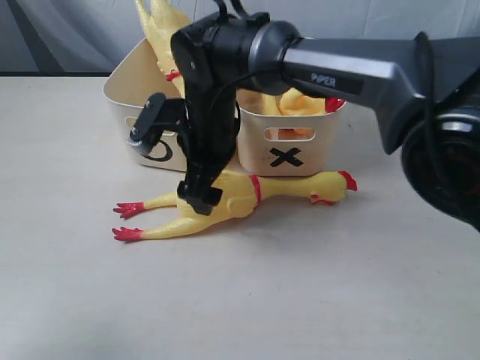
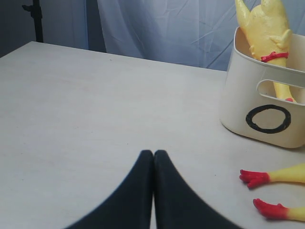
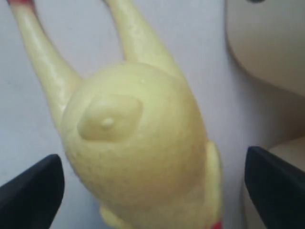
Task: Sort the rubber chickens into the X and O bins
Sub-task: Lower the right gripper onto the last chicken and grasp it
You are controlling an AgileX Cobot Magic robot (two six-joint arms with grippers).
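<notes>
A large rubber chicken lies on its side on the table in front of the bins, head to the right, red feet to the left. My right gripper is down over its body, open, with the fingertips on either side of the yellow belly, apart from it. The O bin holds an upside-down chicken. A yellow chicken is inside the X bin. My left gripper is shut and empty, well above bare table, left of the O bin.
The right arm stretches from the right edge across both bins. The two bins stand side by side, touching, at the back of the table. A grey cloth backdrop hangs behind the table's far edge.
</notes>
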